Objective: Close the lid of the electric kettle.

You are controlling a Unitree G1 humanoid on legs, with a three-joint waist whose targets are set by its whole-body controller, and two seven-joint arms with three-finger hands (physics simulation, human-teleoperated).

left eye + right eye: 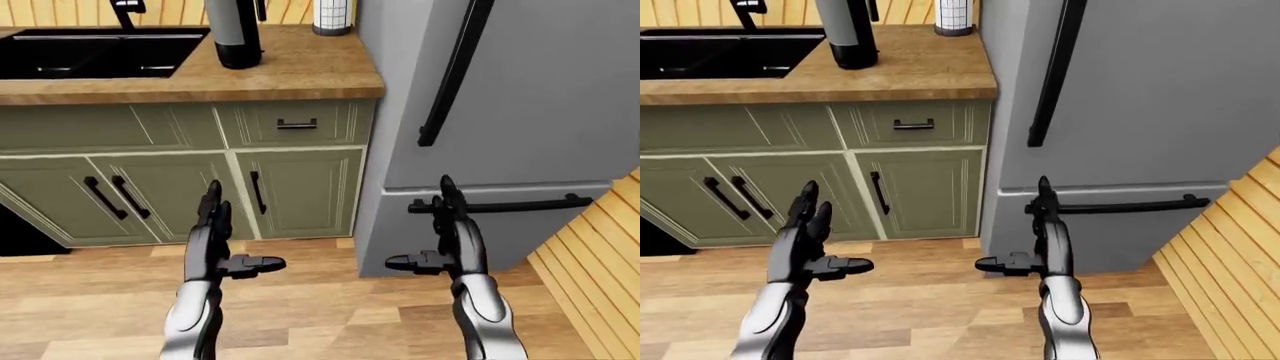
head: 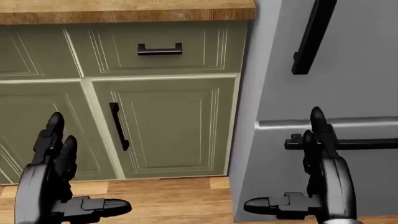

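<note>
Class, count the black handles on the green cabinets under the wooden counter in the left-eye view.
4. One horizontal drawer handle; one upright door handle beneath it; a slanted pair, handle and handle, on the doors to the left. More may lie outside the view.

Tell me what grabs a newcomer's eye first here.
Two open robot hands, the left hand and right hand, fill the bottom of the left-eye view. Behind them stands a grey fridge at right, with the kettle on the wooden counter at top.
</note>
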